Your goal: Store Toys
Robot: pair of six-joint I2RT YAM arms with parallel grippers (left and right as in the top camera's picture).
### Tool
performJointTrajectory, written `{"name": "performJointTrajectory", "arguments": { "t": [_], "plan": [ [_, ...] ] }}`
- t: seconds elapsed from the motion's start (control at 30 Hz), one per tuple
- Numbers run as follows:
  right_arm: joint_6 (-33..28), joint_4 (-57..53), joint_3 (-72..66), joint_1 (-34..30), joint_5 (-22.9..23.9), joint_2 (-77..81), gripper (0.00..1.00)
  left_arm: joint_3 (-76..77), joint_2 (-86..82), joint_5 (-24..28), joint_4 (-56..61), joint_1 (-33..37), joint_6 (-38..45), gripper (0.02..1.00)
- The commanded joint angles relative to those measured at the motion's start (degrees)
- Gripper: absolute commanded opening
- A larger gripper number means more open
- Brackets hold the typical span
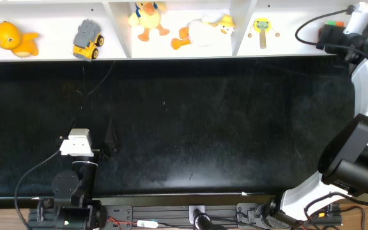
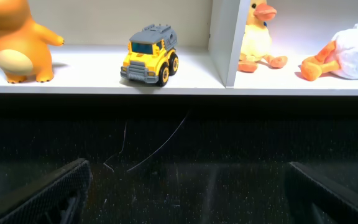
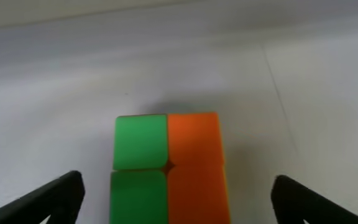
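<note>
- The puzzle cube (image 3: pixel 166 171), with green and orange faces showing, lay on a white surface. The top view put it at the far right end of the shelf (image 1: pixel 171 54).
- The right gripper (image 3: pixel 176 179) had its fingers spread wide, one on each side of the cube. Neither finger touched it, so nothing was held.
- The cube looked like hard, light plastic, rigid and unlikely to deform or break under a firm pinch. Its smooth faces could be a little slippery.
- The best hold was judged to be on two opposite flat faces, square on and near mid-height. A corner grip, or one across a seam, might twist the layers.
- The left gripper (image 2: pixel 188 167) was likewise open and empty, raised over the black mat (image 1: pixel 222 128) and facing the shelf.
- The right wrist view gave the cube's squared-up pose and the gaps to each finger, while the top view reduced it to a small patch of colour beside the arm.
- The left wrist view showed the yellow truck (image 2: pixel 149 55) upright beside the orange figure (image 2: pixel 17 40) in one compartment. Past the divider sat a plush duck (image 2: pixel 260 37) and a white plush (image 2: pixel 347 53) lying on its side.
- The top view alone laid out the whole row of compartments and how far apart the two arms stood.
</note>
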Motion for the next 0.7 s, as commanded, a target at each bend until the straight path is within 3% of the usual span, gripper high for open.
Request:
{"name": "performJointTrajectory", "arguments": {
  "t": [0.03, 0.17, 0.4, 0.57, 0.7],
  "plan": [
    [0.09, -2.84, 0.42, 0.74, 2.95, -4.24, 0.998, -0.17, -0.68, -0.31, -0.11, -0.26, 1.25, 0.998],
    [0.09, -2.16, -6.84, 1.05, 8.98, -10.95, 0.993, -0.17, -0.68, -0.31, -0.11, -0.26, 1.25, 0.998],
    [0.5, -0.92, -28.65, 1.05, 11.3, -26.99, 0.998, -0.17, -0.68, -0.28, -0.11, -0.26, 1.25, 0.998],
    [6.99, 3.1, -47.01, 8.11, 11.56, -44.22, 0.996, -0.17, -0.68, -0.28, -0.11, -0.26, 1.25, 0.998],
    [16.17, 6.4, -56.39, 16.76, 13.84, -54.95, 0.996, -0.17, -0.68, -0.31, -0.11, -0.26, 1.25, 0.998]
  ]
}}
